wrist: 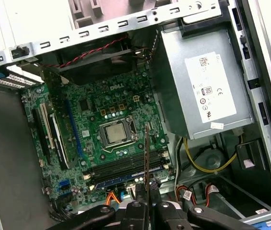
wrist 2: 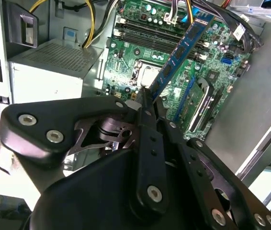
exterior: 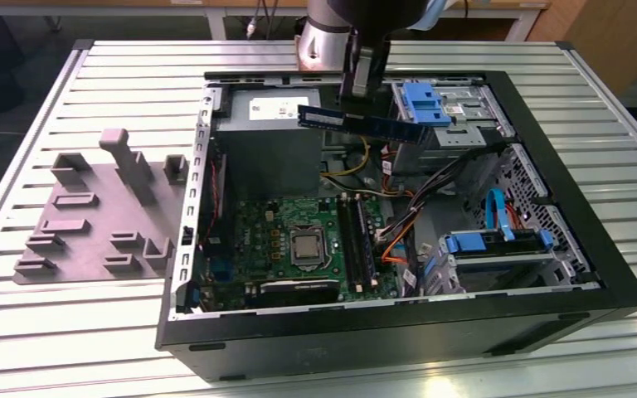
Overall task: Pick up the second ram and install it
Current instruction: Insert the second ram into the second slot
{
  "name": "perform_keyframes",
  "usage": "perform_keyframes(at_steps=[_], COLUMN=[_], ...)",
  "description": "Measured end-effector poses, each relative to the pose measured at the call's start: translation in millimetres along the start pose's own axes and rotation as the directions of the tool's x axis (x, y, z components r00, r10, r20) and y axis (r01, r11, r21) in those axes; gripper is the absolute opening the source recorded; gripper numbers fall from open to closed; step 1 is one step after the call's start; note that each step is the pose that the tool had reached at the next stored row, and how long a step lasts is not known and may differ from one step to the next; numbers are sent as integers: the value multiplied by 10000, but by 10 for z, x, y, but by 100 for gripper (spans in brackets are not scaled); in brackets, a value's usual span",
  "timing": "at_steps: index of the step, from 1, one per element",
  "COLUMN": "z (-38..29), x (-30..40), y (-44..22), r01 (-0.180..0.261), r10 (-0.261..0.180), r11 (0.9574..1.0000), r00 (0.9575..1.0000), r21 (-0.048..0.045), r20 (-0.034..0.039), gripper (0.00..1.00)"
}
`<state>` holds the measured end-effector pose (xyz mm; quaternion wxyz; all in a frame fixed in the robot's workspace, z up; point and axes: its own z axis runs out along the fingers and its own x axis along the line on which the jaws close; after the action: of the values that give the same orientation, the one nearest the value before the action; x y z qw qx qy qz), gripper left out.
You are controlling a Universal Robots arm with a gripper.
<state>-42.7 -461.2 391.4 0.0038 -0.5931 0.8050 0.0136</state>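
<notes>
Dark blue-black, the second ram (exterior: 361, 122) is held in the air above the open computer case (exterior: 584, 249), over the area between the grey power supply (exterior: 265, 137) and the blue drive brackets (exterior: 427, 101) as the exterior view shows it. The hand (exterior: 361, 99) is closed on the stick, gripping it from above near its middle; the stick lies roughly level, its long edge running toward the exterior view's right. In the second wrist view the ram (wrist 2: 179, 51) projects from between the black fingers (wrist 2: 151, 120) and crosses over the green circuit board (wrist 2: 140, 52) without touching it. In the first wrist view the ram (wrist: 146, 153) appears edge-on as a thin dark line above the memory sockets (wrist: 126, 167), which sit beside the processor (wrist: 114, 132). The stick is well clear of the sockets and not seated. The case lies on its side on a ribbed metal surface (exterior: 75, 332). A grey moulded holder plate (exterior: 92, 220) with upright posts rests on that surface, on the exterior view's left of the case, apart from it.
</notes>
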Motion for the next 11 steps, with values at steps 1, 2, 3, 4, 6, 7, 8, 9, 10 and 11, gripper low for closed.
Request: perform_keyframes(at_steps=[1,2,3,4,6,7,8,9,10,11], z=[1,2,3,4,6,8,9,10,11,12], x=[0,0,0,0,0,0,0,0,0,0], y=[0,0,0,0,0,0,0,0,0,0], r01=[-105,-219,-338,-456,-705,-826,-945,-1065,-1187,-1314], r10=[105,219,338,456,705,826,945,1065,1187,1314], r11=[9999,9998,9994,9990,9975,9966,9955,9943,9929,9913], r00=[9999,9998,9994,9990,9975,9966,9955,9943,9929,9913], r21=[2,4,7,10,15,18,20,23,26,28], r20=[2,3,6,8,12,15,16,18,20,23], gripper=[14,14,14,14,14,14,14,14,14,14])
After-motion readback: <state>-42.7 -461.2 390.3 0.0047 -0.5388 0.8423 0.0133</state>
